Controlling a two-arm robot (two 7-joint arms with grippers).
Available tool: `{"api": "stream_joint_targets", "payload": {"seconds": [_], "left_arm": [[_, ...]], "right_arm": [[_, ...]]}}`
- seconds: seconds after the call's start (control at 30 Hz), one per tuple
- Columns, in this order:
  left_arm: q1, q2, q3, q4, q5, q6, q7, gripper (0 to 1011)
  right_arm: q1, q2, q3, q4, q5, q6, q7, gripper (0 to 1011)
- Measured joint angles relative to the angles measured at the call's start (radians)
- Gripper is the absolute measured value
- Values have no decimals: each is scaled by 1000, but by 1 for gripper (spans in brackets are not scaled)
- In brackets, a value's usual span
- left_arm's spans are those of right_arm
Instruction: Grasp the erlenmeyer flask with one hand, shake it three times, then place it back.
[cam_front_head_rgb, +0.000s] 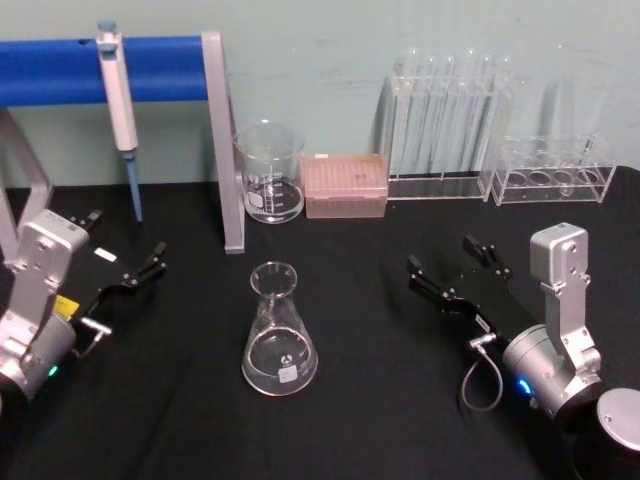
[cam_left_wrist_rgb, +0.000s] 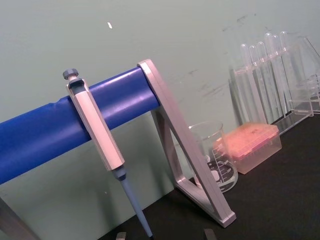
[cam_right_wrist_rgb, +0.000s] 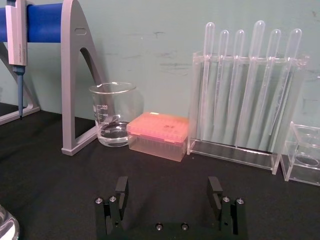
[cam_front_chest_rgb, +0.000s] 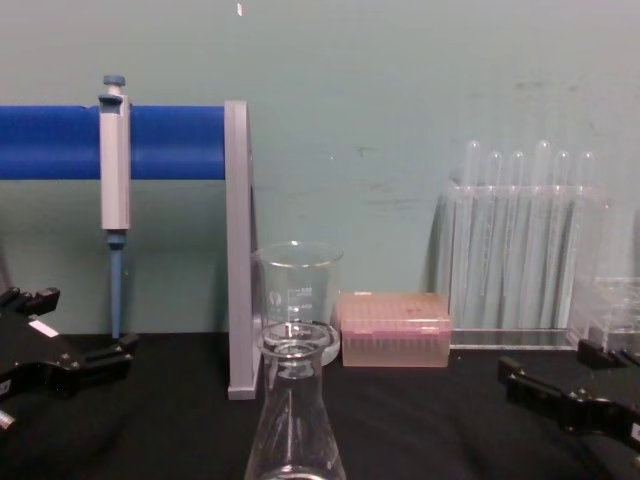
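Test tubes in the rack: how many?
6, upright in a row in the clear rack at the back right, beside the pink tip box; none seem hidden.

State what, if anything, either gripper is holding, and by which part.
Nothing is held. The left gripper and right gripper are both open, either side of the erlenmeyer flask, which stands untouched.

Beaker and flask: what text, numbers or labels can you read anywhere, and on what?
Clear glass beaker: printed graduations, too blurred to read.
Clear glass conical flask: small mark and white patch near the base, unreadable.
Left black gripper: white label, unreadable.
No text reads clearly.
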Motion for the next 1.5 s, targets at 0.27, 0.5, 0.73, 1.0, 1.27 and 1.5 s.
{"api": "stream_joint_targets", "payload": {"seconds": [0.27,0.5,0.73,1.0,1.27,1.5], "left_arm": [[0,0,0,0,0,0,0,1001],[0,0,0,0,0,0,0,1001],[0,0,0,0,0,0,0,1001],[0,0,0,0,0,0,0,1001],[0,0,0,0,0,0,0,1001],[0,0,0,0,0,0,0,1001]], "right_arm": [[-1,1,-1,-2,0,0,-2,1000],[-2,1,-1,-3,0,0,-3,1000],[-2,2,-2,-4,0,-1,-4,1000],[-3,2,-2,-5,0,-1,-5,1000],[-3,2,-2,-5,0,-1,-5,1000],[-3,2,-2,-5,0,-1,-5,1000]]}}
